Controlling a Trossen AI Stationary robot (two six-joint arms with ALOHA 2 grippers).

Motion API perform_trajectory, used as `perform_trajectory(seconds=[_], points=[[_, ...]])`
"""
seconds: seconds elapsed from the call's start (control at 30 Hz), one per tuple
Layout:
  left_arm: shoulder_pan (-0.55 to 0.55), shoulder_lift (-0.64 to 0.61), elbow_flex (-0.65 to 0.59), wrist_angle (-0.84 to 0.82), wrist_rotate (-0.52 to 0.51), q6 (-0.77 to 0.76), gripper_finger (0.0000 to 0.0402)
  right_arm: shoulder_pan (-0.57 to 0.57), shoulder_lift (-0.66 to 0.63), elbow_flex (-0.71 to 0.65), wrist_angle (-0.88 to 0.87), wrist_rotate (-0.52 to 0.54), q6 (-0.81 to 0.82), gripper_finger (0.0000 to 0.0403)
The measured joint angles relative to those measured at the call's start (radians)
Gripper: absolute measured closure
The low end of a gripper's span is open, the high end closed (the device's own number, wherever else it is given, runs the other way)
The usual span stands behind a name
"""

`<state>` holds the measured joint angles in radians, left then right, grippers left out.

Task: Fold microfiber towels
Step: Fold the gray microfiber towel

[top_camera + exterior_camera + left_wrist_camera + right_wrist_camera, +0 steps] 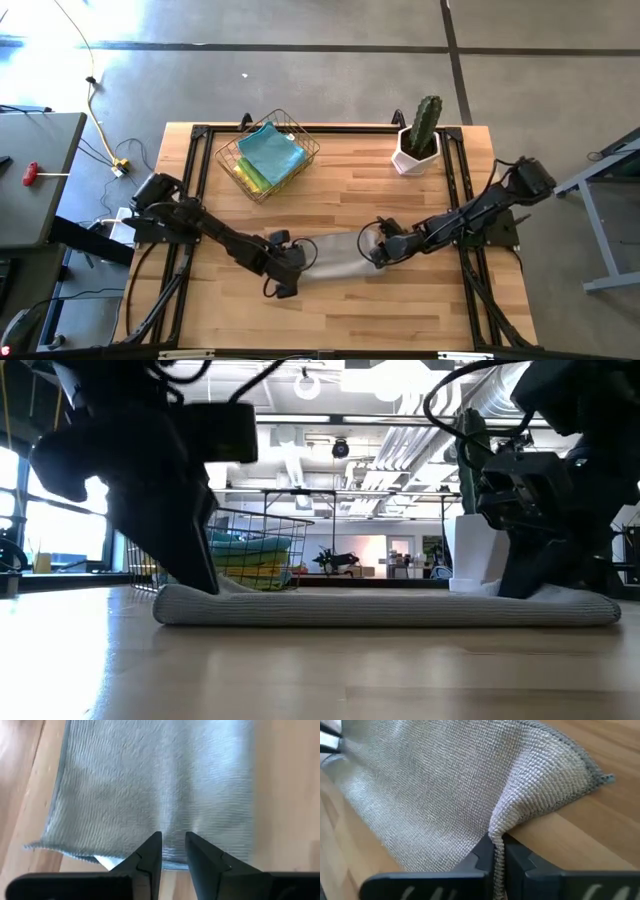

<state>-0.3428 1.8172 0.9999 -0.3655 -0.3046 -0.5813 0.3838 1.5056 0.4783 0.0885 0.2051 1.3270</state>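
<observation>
— Now, which step is this?

— Both arms are down on the grey towel (335, 250), which lies flat as a band across the middle of the wooden table (350, 310). The right gripper (376, 254) is pinched together on that towel's edge, a fold of cloth pressed between its fingertips (487, 851). The left gripper (290, 262) sits at the opposite end with its fingers (150, 852) narrowly apart over the hem; whether any cloth lies between them I cannot tell. It reads as the start of a fold, the ends being taken up.

— And what does the next move call for?

— Probably a lift of the pinched edge and a carry across the towel, the right gripper alone bringing its end toward the left. The left grip looks worth securing first. Soft fabric like this tends to sag and drag.

— Where are the other towels?

— Blue and lime green ones (268, 158) sit piled in the wire basket (300, 140) at the far side of the table, well apart from the grippers.

— Anything else on the surface?

— A potted cactus (420, 135) in a white pot stands near the far right corner. Black rails frame the tabletop.

— And the room?

— Grey concrete floor with a yellow cable (95, 90) trailing at the left; from table height, an open hall with ceiling ducts and lights.
</observation>
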Motion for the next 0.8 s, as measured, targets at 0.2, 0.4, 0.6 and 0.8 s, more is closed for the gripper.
perform_trajectory(seconds=[0.2,0.4,0.6,0.8], points=[[-0.013,-0.072,0.002,-0.030,0.012,0.016,0.0326,-0.026,-0.016,0.060,-0.193,-0.049,-0.033,0.0399],[-0.054,-0.131,0.002,-0.064,0.014,0.018,0.0326,-0.051,-0.014,0.277,-0.660,-0.075,-0.132,0.0401],[-0.100,-0.151,0.003,-0.093,0.013,0.012,0.0326,-0.060,-0.007,0.455,-0.938,-0.076,-0.124,0.0402],[-0.130,-0.156,0.003,-0.148,0.040,0.010,0.0326,-0.060,0.076,0.599,-0.953,-0.086,-0.133,0.0402]])
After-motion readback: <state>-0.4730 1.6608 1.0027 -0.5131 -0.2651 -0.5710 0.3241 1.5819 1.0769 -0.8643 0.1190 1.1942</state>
